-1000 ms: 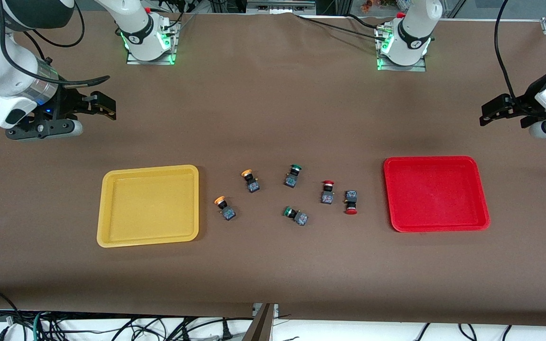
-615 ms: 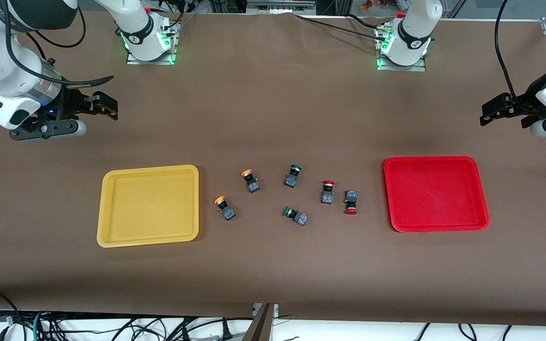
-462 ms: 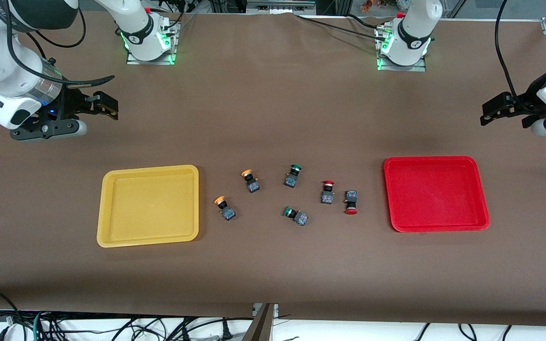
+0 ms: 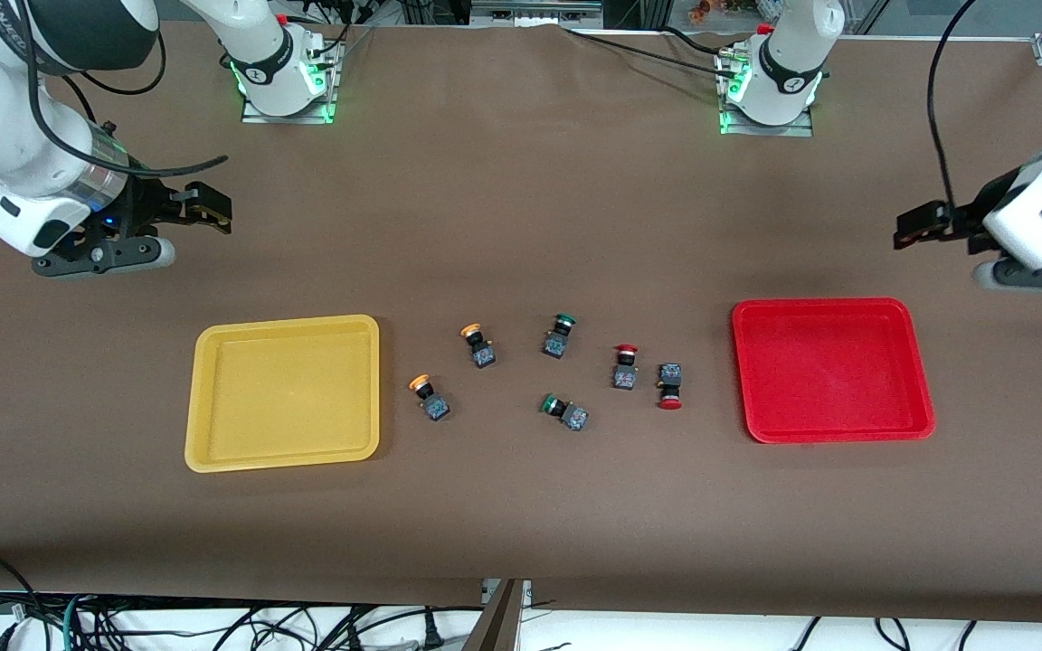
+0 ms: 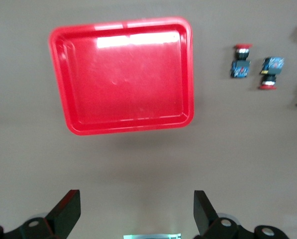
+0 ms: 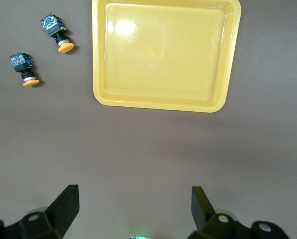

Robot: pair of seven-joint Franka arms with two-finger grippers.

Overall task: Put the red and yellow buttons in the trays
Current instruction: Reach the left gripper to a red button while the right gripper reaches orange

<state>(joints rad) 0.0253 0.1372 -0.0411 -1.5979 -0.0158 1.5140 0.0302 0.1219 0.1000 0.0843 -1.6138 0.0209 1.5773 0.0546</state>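
The yellow tray lies toward the right arm's end of the table and the red tray toward the left arm's end; both hold nothing. Between them lie two orange-yellow buttons beside the yellow tray and two red buttons beside the red tray. My right gripper is open and empty over bare cloth, off the yellow tray. My left gripper is open and empty over bare cloth, off the red tray. The left wrist view shows the red buttons.
Two green-capped switches lie among the buttons in the middle of the table. The arm bases stand at the table's edge farthest from the front camera. Brown cloth covers the table.
Both grippers have moved a little toward the middle of the table, the left one more and closer to the red tray. The buttons and trays have not moved.
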